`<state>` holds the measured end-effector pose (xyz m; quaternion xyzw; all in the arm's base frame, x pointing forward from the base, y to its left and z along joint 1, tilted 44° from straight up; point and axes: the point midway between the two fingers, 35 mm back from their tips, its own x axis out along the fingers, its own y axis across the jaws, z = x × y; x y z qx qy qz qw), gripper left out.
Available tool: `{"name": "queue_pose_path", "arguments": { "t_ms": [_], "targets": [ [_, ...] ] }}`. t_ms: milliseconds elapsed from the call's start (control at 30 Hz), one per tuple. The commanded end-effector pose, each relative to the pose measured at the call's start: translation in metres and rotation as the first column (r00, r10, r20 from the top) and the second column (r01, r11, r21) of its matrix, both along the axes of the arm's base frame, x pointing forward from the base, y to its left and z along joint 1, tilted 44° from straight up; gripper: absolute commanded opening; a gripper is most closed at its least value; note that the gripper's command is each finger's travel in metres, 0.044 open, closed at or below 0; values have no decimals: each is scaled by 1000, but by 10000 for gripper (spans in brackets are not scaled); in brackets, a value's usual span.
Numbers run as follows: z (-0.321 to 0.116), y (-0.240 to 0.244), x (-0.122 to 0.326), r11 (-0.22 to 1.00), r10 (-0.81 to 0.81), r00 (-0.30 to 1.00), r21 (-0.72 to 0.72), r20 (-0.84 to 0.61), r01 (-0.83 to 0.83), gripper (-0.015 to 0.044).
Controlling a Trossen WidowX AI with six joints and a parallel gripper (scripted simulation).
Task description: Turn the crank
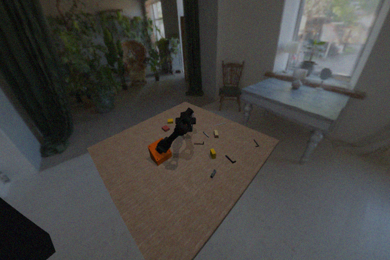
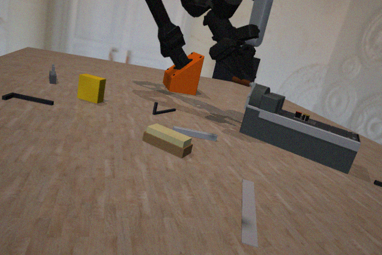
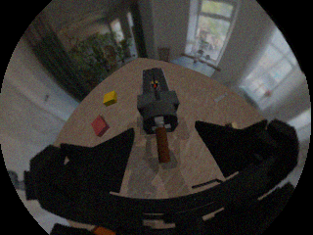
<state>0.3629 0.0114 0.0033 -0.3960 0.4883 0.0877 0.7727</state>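
The grey machine [image 2: 296, 144] [image 3: 156, 104] stands on the table, its crank end towards the arm's base. Its brown crank handle [image 2: 241, 81] [image 3: 162, 145] sticks out from that end. The red pointer [image 2: 298, 113] [image 3: 156, 86] sits beside the brass marks [image 2: 305, 116], a little to the crank side of them. My gripper [image 3: 164, 127] is open and empty. In the wrist view the handle lies between the two spread fingers, touching neither in that picture. In the exterior view the fingers are above the handle, their tips lost against a black box. In the top view the arm hides most of the machine.
A red block [image 1: 165, 128] [image 3: 100, 125] and a yellow block [image 1: 170, 121] [image 3: 111, 98] lie left of the machine. On its other side are a two-tone block [image 2: 168, 141], a grey strip [image 2: 196, 133], a pale strip [image 2: 249, 212], another yellow block [image 2: 88, 88] and black hex keys.
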Motion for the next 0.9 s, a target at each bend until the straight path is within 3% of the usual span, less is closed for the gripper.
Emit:
{"name": "queue_pose_path", "arguments": {
  "t_ms": [0, 700, 867],
  "targets": [
    [-11, -5, -6, 1000, 4, 1000, -1, -21, -4, 440],
    [-29, -23, -11, 1000, 4, 1000, -3, -20, -4, 440],
    [-29, -23, -11, 1000, 4, 1000, -3, -20, -4, 309]
  ]
}}
